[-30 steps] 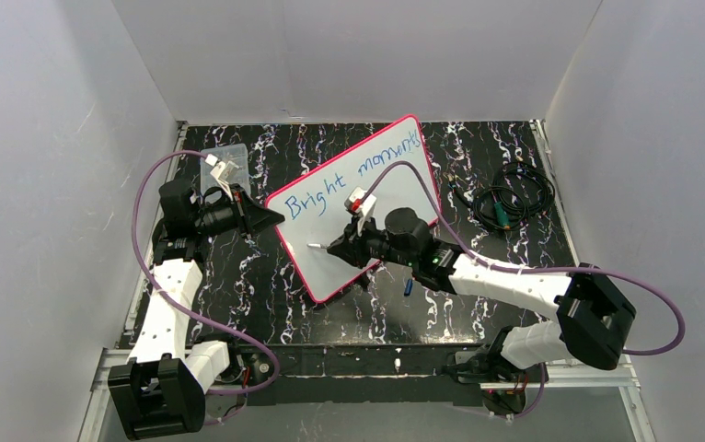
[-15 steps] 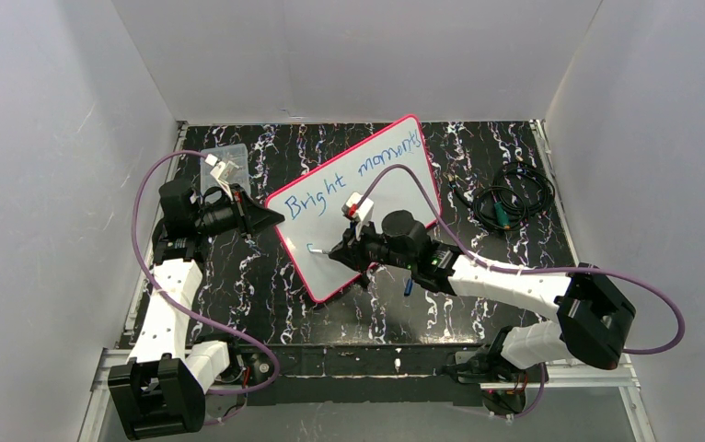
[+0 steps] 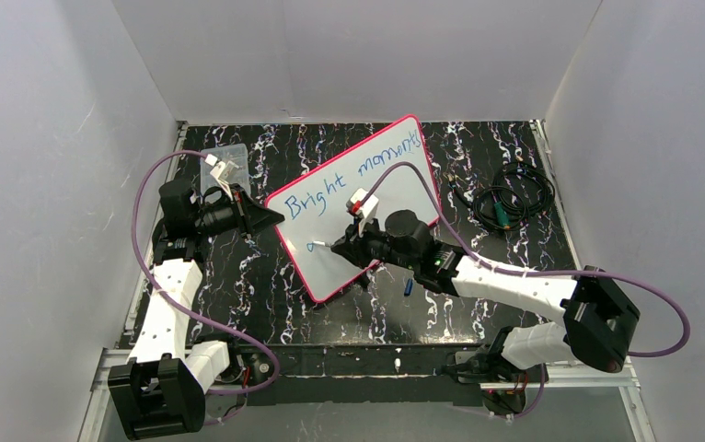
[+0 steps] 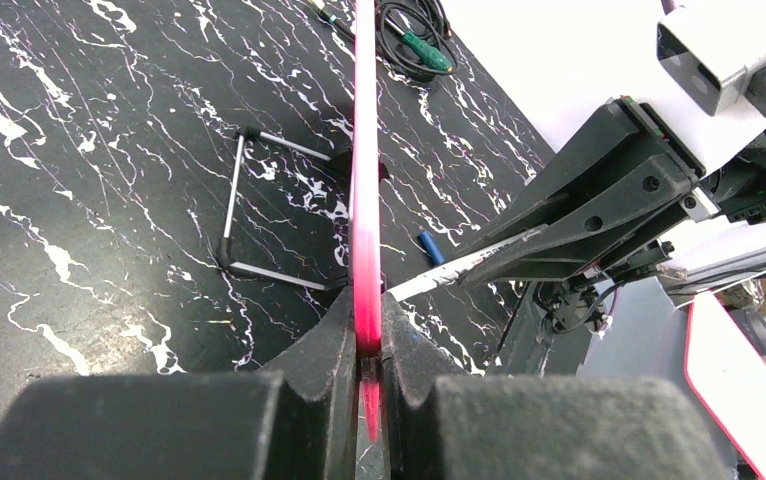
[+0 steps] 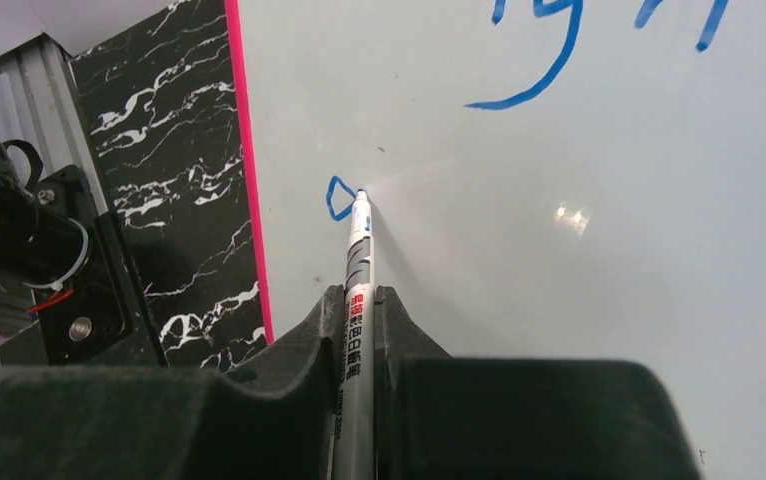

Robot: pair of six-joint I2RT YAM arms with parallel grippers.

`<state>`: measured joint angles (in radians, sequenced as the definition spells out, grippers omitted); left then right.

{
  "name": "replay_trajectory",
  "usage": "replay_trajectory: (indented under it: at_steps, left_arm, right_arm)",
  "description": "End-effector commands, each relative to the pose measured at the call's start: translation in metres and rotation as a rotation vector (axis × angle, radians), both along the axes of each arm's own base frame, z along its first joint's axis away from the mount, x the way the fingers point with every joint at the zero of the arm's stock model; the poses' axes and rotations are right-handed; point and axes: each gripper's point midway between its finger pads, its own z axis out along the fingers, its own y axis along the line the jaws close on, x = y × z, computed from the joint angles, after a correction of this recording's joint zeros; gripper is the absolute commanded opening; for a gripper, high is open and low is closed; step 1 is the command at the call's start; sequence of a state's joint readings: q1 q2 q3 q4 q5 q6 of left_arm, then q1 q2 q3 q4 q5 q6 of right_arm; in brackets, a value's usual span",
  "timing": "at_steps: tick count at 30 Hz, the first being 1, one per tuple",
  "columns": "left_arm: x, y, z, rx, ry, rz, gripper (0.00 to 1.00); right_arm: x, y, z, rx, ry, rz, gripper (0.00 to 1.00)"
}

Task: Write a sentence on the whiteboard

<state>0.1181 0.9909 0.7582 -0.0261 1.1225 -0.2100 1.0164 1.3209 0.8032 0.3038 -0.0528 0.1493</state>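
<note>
The whiteboard (image 3: 395, 198) with a pink-red rim stands tilted on the table. It carries the blue words "Bright moments" (image 3: 353, 173) and a small blue loop (image 3: 310, 246) below them. My left gripper (image 3: 271, 218) is shut on the board's left rim (image 4: 366, 200). My right gripper (image 3: 338, 247) is shut on a white marker (image 5: 358, 300). The marker tip touches the board at the small loop (image 5: 339, 197).
A clear plastic box (image 3: 225, 166) sits at the back left. A coil of black cable (image 3: 513, 198) lies at the right. A small blue marker cap (image 3: 408, 286) lies on the black marbled table near the board's wire stand (image 4: 259, 210).
My right gripper moved the marker at the board's lower left and drew a small blue loop there. The left arm has not moved.
</note>
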Motion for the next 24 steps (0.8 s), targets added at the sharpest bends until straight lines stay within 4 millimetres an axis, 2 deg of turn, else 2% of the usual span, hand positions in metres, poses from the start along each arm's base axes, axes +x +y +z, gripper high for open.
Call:
replay_trajectory:
  at_steps: [1, 4, 18, 24]
  left_arm:
    - [-0.004, -0.002, 0.016, 0.001, -0.094, -0.033, 0.0]
    - [-0.004, -0.002, 0.017, 0.001, -0.097, -0.034, 0.0]
    - [-0.005, -0.002, 0.016, 0.001, -0.095, -0.033, 0.0]
    - [-0.005, -0.002, 0.017, 0.001, -0.097, -0.033, 0.0]
  right_arm:
    - [0.014, 0.003, 0.039, 0.095, -0.093, -0.045, 0.01]
    - [0.013, 0.005, 0.038, 0.09, -0.089, -0.035, 0.01]
    - [0.002, -0.003, 0.004, 0.001, -0.02, -0.012, 0.01]
    - [0.003, -0.005, 0.004, -0.004, -0.022, -0.021, 0.01]
